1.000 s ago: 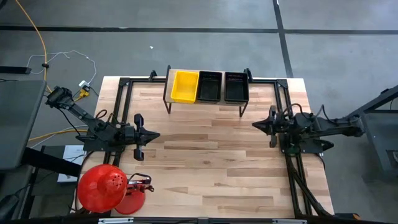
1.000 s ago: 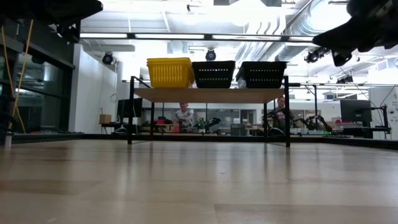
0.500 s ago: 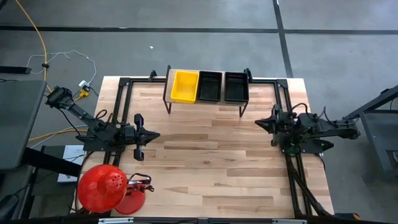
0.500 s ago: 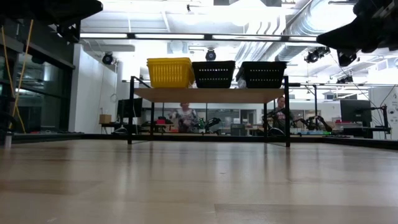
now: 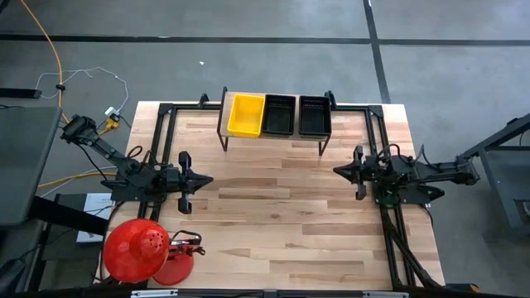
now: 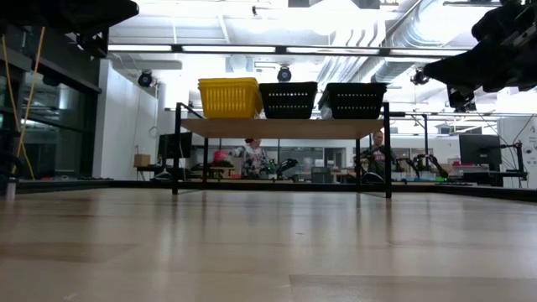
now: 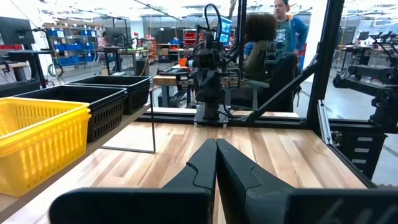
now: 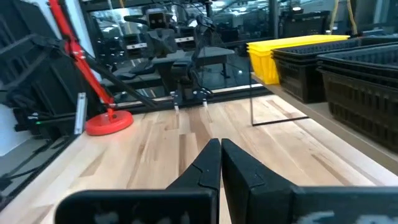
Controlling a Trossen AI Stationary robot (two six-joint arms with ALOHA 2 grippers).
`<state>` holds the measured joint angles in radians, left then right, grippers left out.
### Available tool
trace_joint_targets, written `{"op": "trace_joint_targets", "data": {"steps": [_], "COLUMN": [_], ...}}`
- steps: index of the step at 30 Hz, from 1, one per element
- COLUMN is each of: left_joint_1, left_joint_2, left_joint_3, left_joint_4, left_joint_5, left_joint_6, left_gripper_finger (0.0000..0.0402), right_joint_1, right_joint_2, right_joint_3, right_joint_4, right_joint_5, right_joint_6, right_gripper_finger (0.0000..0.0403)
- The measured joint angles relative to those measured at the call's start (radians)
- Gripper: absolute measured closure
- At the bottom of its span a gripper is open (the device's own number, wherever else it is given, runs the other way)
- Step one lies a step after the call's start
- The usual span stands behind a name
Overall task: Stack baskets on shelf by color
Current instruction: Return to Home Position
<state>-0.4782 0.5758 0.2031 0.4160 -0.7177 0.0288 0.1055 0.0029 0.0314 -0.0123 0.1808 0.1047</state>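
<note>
Yellow baskets (image 5: 246, 114) and black stacks (image 5: 296, 115) sit on the far shelf (image 6: 277, 127), left gripper (image 5: 199, 180) and right gripper (image 5: 338, 170) pressed together, empty, though a wide right swing might clip its leg.

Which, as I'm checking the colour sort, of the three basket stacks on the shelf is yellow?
The left-end stack on the shelf; the middle stack and right-end stack are black.

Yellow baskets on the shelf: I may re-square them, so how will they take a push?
Probably light and fairly stiff: the yellow baskets are thin slotted plastic. They would likely slide, not tip, being wide and low on the smooth shelf plank.
</note>
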Motion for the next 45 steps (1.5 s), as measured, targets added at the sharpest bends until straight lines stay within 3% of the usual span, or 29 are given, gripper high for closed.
{"op": "trace_joint_targets", "data": {"steps": [4,10,29,32,37,40,45], "left_joint_1": [0.0,0.0,0.013,0.115,0.419,0.553,0.634], "left_joint_2": [0.0,0.0,0.0,0.0,0.0,-0.009,-0.077], "left_joint_3": [0.0,0.0,0.0,0.0,0.0,0.0,0.0], "left_joint_4": [-0.001,-0.001,-0.016,-0.016,-0.085,-0.144,-0.18], "left_joint_5": [0.0,0.023,0.035,0.135,0.464,0.565,0.651], "left_joint_6": [-0.023,-0.044,-0.036,-0.014,-0.095,-0.121,-0.104], "left_gripper_finger": [0.0402,0.0402,0.0402,0.0402,0.0402,0.0402,0.0402], "right_joint_1": [0.001,0.014,0.014,0.014,0.014,0.014,0.014], "right_joint_2": [0.002,0.002,0.002,0.002,0.002,0.002,0.003], "right_joint_3": [-0.022,-0.022,-0.022,-0.022,-0.022,-0.022,-0.022], "right_joint_4": [0.05,0.064,0.065,0.065,0.065,0.065,0.065], "right_joint_5": [-0.041,0.057,0.053,0.052,0.052,0.052,0.052], "right_joint_6": [-0.008,-0.052,-0.106,-0.105,-0.105,-0.105,-0.105], "right_gripper_finger": [0.0403,0.0403,0.0403,0.0403,0.0403,0.0403,0.0403]}}
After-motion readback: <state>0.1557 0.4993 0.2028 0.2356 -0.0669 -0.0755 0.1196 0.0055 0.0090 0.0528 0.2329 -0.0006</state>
